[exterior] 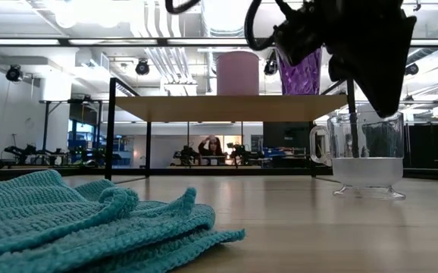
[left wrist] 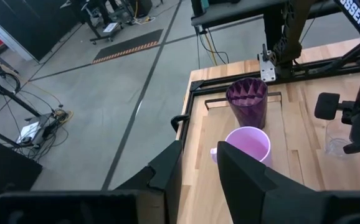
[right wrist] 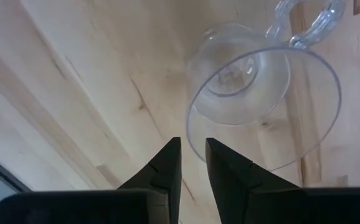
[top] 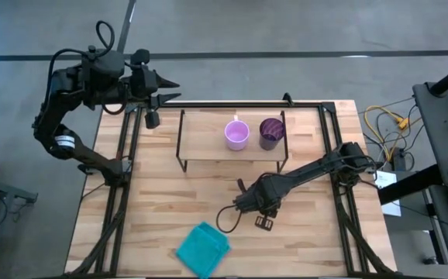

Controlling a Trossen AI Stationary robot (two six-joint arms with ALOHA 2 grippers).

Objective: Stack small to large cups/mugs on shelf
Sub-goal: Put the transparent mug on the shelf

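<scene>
A clear glass cup (right wrist: 255,81) with a handle stands upright on its base on the table (top: 170,194), in front of the shelf (top: 208,139); the low view shows the glass cup (exterior: 367,159) too. My right gripper (right wrist: 194,155) hangs over it, pointing down, part open just above its rim. On the shelf plank (exterior: 226,108) the pink mug (top: 236,135) and the dark purple tumbler (top: 271,132) stand side by side. My left gripper (top: 170,91) waits raised at the far left corner, open on nothing. My right gripper is about to pinch the glass cup's rim (right wrist: 191,134) on the side opposite the handle (right wrist: 304,25). One finger (exterior: 351,114) is over the inside of the cup and the other stays outside. The fingers come from above, pointing down. The cup stands upright with its base on the table.
A crumpled teal cloth (top: 203,248) lies near the table's front edge. The black outer frame (top: 334,147) runs along both sides and the far edge. Bare wood lies between the cloth and the shelf. A person (exterior: 211,145) shows far off in the room.
</scene>
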